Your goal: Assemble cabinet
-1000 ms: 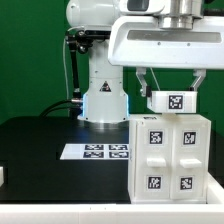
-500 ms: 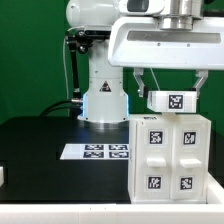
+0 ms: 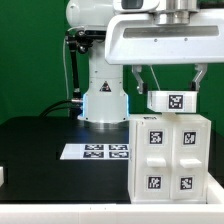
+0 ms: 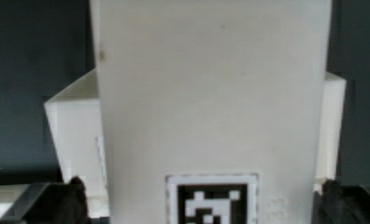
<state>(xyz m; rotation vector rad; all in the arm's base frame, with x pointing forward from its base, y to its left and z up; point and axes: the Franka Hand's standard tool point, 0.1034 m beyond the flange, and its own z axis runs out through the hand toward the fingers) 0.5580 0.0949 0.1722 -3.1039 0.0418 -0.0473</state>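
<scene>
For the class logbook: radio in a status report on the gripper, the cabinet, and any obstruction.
Gripper open, fingers either side of the small top block. Cabinet upright on the table. Marker board lies apart, nothing in the way.

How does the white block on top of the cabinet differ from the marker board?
The block sits on top of the cabinet, between the open gripper's fingers; the marker board lies flat on the black table. The block is thick and boxy; the board is a thin sheet. The block shows one tag; the board shows four. Both are white with black-and-white square tags.
</scene>
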